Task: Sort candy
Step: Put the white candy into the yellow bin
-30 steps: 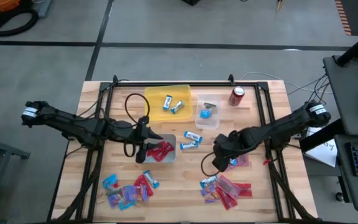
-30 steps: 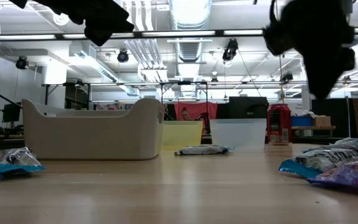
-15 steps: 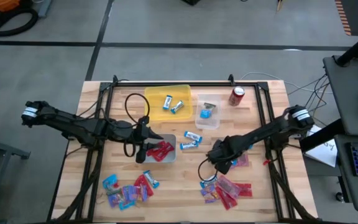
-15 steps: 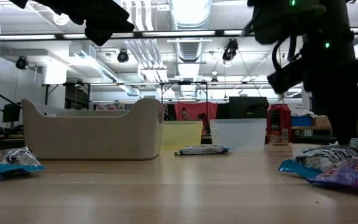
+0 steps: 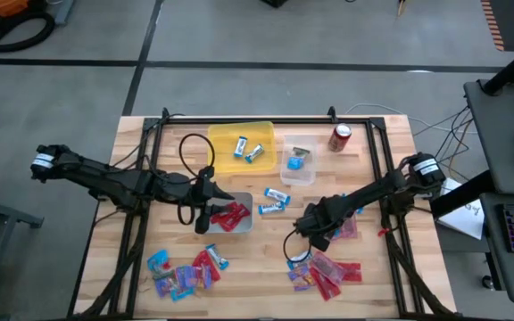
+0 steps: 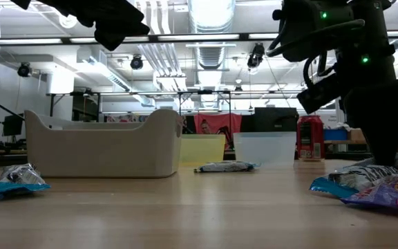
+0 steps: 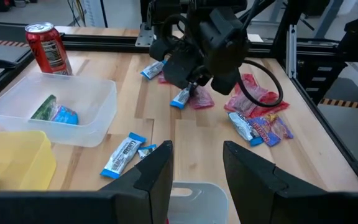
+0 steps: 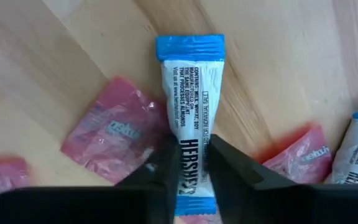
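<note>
Wood counter (image 5: 266,259) | right hand (image 8: 188,163) pinching blue-and-silver mini bar (image 8: 189,106) across its width | light, flat, slick crinkly wrapper; grip mid-body | left hand (image 7: 196,165) spread, empty

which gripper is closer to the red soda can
Right. The right gripper is down at the candy pile, diagonally below the red soda can; the left gripper hovers over the white bin, farther across the table.

Light: bright, even, from ceiling tubes in the low view.
Shadows: soft, faint.
Blur: dark end-effector fingers (image 8: 166,163) close up.
</note>
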Controlling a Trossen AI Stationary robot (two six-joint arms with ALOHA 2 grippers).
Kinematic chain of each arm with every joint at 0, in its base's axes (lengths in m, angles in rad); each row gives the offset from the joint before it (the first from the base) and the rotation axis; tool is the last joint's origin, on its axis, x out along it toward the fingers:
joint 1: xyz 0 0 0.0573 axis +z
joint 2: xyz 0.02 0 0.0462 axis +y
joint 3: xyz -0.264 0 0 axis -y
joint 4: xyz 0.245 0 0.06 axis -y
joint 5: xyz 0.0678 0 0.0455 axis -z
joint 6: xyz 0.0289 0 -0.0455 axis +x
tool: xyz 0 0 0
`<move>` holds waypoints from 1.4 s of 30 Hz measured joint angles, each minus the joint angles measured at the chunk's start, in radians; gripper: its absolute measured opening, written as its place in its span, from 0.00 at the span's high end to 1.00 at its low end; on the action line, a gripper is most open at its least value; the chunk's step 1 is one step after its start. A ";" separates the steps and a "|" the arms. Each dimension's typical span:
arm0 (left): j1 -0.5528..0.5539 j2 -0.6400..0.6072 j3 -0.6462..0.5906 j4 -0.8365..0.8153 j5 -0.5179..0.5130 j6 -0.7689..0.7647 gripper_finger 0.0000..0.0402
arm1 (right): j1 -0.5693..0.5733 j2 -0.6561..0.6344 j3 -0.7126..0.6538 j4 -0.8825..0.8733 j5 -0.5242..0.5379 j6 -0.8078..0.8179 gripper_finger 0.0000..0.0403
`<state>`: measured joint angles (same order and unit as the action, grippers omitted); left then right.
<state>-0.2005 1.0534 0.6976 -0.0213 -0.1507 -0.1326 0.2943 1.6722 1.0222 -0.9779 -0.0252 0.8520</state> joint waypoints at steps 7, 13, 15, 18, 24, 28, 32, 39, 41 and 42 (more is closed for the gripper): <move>0.000 0.000 0.000 0.000 0.000 0.000 0.69 | 0.000 -0.001 -0.001 0.038 0.006 -0.017 0.96; 0.000 -0.001 0.000 -0.003 0.000 0.000 0.69 | 0.000 -0.052 0.001 0.041 0.028 -0.031 0.97; 0.000 -0.005 0.000 -0.004 0.001 0.000 0.69 | 0.000 -0.089 0.001 0.041 0.045 -0.034 0.97; 0.000 -0.017 0.000 -0.004 0.001 0.007 0.69 | 0.000 -0.158 0.001 0.046 0.106 -0.035 0.97; 0.000 -0.046 0.000 0.000 0.001 0.015 0.69 | 0.000 -0.297 0.001 0.177 0.345 -0.100 0.97; 0.000 -0.043 0.000 0.037 0.001 0.037 0.69 | -0.001 -0.352 -0.018 0.450 0.544 -0.271 0.97; 0.000 -0.039 0.000 0.060 0.001 0.045 0.69 | -0.020 -0.353 -0.036 0.763 0.616 -0.511 0.97; 0.000 -0.050 0.000 0.037 0.001 0.045 0.69 | -0.134 -0.251 -0.039 1.211 0.620 -0.785 0.97; 0.000 -0.068 0.000 -0.005 0.001 0.040 0.69 | -0.181 -0.211 -0.039 1.291 0.621 -0.820 0.97; 0.000 -0.078 0.000 -0.025 0.001 0.033 0.69 | -0.207 -0.190 -0.039 1.325 0.621 -0.831 0.97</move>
<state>-0.2005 0.9758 0.6975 -0.0463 -0.1497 -0.0993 0.0869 1.4825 0.9836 0.3469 0.5961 0.0208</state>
